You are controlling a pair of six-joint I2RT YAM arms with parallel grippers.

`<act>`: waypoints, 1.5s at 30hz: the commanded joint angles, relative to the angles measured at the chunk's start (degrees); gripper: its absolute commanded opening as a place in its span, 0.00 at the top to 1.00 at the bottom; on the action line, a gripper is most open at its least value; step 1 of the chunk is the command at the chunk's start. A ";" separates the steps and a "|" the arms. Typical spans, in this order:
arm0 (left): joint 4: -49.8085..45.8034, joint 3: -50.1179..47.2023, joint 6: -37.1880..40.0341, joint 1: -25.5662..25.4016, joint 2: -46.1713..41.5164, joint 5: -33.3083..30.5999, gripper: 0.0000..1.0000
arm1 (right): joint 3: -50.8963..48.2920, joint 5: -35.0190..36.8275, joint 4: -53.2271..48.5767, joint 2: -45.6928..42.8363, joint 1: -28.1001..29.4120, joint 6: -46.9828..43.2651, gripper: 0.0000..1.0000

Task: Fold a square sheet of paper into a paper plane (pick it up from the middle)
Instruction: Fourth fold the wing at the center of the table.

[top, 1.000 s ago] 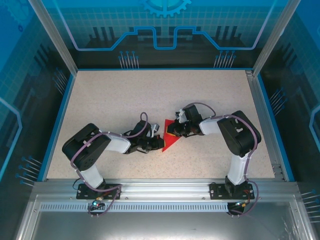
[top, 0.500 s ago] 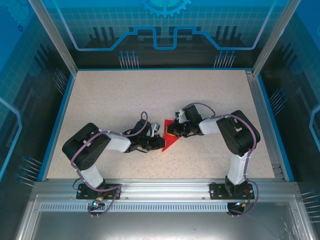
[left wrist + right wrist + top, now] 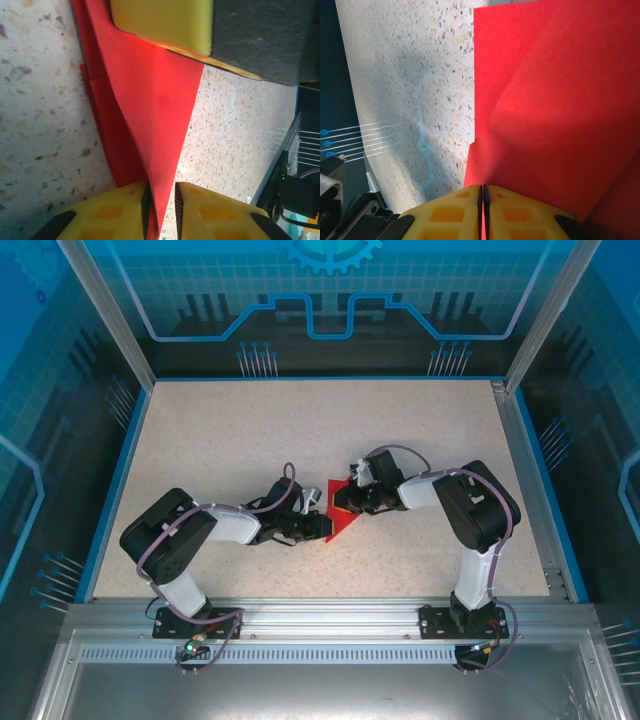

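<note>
The square sheet of paper (image 3: pixel 343 516) is bright red and folded into layered, pointed flaps, lying on the speckled table between the two arms. In the left wrist view its narrow tip (image 3: pixel 150 110) runs down between the fingers of my left gripper (image 3: pixel 162 210), which stand slightly apart with a gap beside the paper. My right gripper (image 3: pixel 483 210) is shut on the sheet's edge (image 3: pixel 555 100), with only a thin red line between its pads. One yellow finger of the right gripper (image 3: pixel 165 20) rests on the paper's far end. From above, the left gripper (image 3: pixel 318 527) and right gripper (image 3: pixel 345 502) meet at the sheet.
The speckled table (image 3: pixel 250 430) is ringed by a blue rim and transparent blue walls. An aluminium rail (image 3: pixel 320 625) carrying both arm bases runs along the near edge. Open tabletop lies behind and to both sides of the arms.
The left gripper's jaws have parted from shut to a small gap around the paper's tip. The right gripper stays clamped on the sheet. Both arms have barely moved.
</note>
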 commanded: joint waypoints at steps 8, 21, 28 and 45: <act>-2.54 0.93 0.23 -0.11 -1.18 0.73 0.82 | -2.46 3.29 -3.83 2.17 0.04 -1.89 0.88; -3.63 0.84 -0.60 0.92 -2.27 -0.41 0.69 | -2.56 2.96 -3.84 2.39 0.05 -2.22 0.88; -3.24 2.54 -0.83 1.17 -0.81 0.50 0.70 | -2.62 3.03 -3.73 2.46 0.03 -2.19 0.88; -3.49 1.75 0.00 1.24 1.54 2.67 0.99 | -2.94 3.35 -3.66 2.90 0.05 -2.23 0.88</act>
